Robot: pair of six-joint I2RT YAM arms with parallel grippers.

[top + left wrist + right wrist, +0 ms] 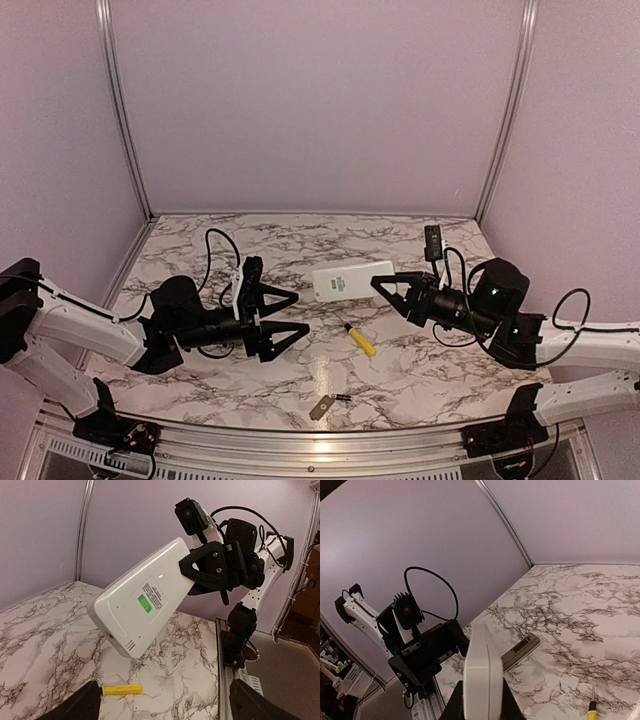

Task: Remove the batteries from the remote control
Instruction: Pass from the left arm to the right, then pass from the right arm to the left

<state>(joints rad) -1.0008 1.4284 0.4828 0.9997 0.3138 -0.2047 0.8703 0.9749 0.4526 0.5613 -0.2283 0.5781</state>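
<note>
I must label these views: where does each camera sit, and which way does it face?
Top external: above and behind the bases, looking down on the table; both arms show.
Left wrist: on the left arm, facing the remote in the right gripper; own fingertips below.
Right wrist: on the right arm, sighting along the remote toward the left gripper; own fingers clamp it.
Shared: both wrist views show the screwdriver.

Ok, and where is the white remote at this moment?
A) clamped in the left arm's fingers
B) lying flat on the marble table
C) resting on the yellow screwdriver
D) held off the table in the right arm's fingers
D: the right fingers are shut on one end of the remote, which hangs clear of the table, while the left fingers stand open and apart from it.
</note>
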